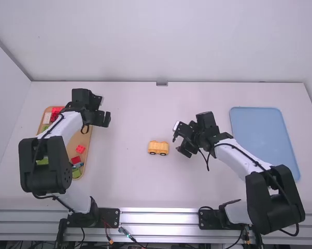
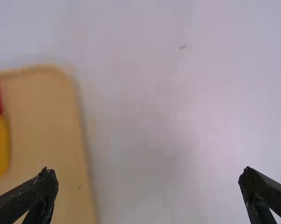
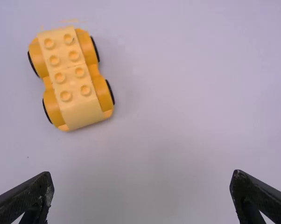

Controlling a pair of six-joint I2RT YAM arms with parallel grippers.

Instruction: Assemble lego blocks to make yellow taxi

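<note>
a yellow toy car (image 3: 74, 84) stands on its wheels on a white table (image 1: 130, 189), near the right gripper (image 3: 141, 182), whose fingers are spread wide and empty. the left gripper (image 2: 148, 179), also wide apart and holding nothing, hangs by the tray (image 2: 49, 140). likely light, stiff and prone to roll, the car would best be pinched low across its sides.
</note>
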